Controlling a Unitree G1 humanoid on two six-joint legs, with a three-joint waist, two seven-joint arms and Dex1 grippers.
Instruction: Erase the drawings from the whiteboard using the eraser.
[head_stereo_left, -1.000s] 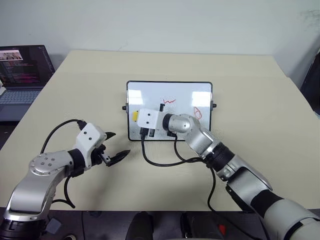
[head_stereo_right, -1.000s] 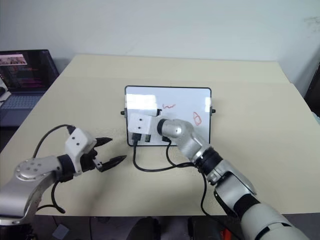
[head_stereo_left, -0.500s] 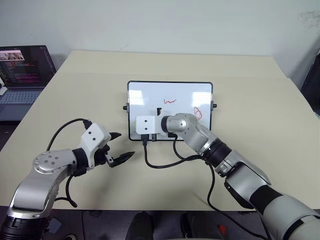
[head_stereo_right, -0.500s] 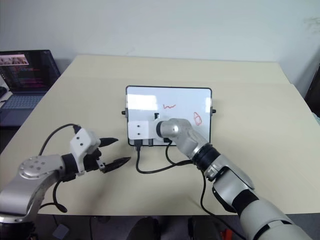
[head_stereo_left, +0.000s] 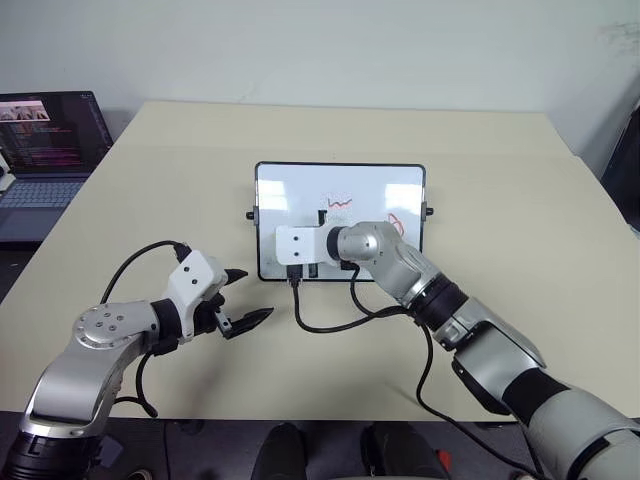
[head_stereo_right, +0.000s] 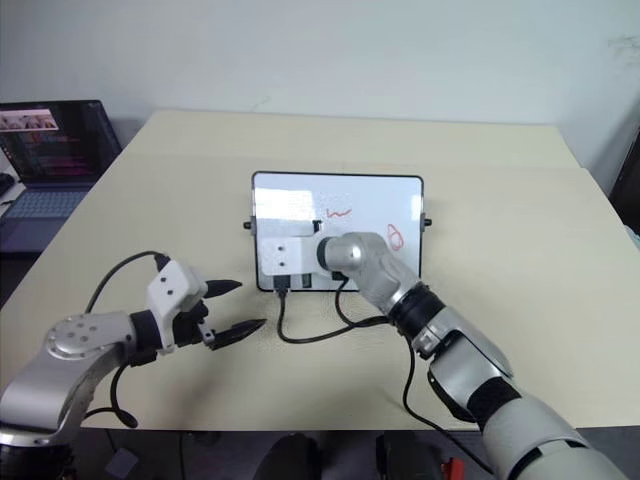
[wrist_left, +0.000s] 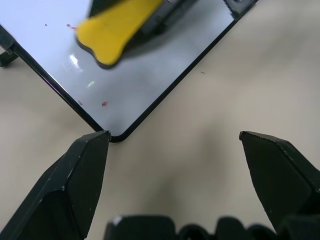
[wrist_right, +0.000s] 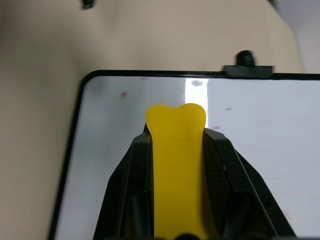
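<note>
Laptop: an open dark-screened laptop (head_stereo_left: 45, 145) stands at the far left, beside the table, well apart from the work.

Left gripper: the left gripper (head_stereo_left: 243, 298) hovers over the beige tabletop (head_stereo_left: 520, 220), near the board's near-left corner; its two black fingers (wrist_left: 75, 185) stand wide apart and hold nothing.

Whiteboard: the small glossy white board with thin black frame (head_stereo_left: 290, 185) stands tilted at the middle of the table; nothing pins it down.

Eraser: the small yellow block eraser (wrist_right: 177, 165) is clamped between the black fingers of the right gripper (wrist_right: 176, 150), over the left part of the board. I cannot tell if it touches the surface.

Drawings: a thin red squiggle (head_stereo_left: 340, 203) and a red loop (head_stereo_left: 396, 226) remain, to the right of the eraser. Small red specks (wrist_left: 104, 103) stay near the left corner.

Step, as I judge: the left part looks mostly wiped; the squiggle should be next.

Advice: keep the eraser's face flat on the board, press lightly, sweep right across the squiggle and then the loop. A hard push may slide the board, so the free left gripper could steady its frame.
</note>
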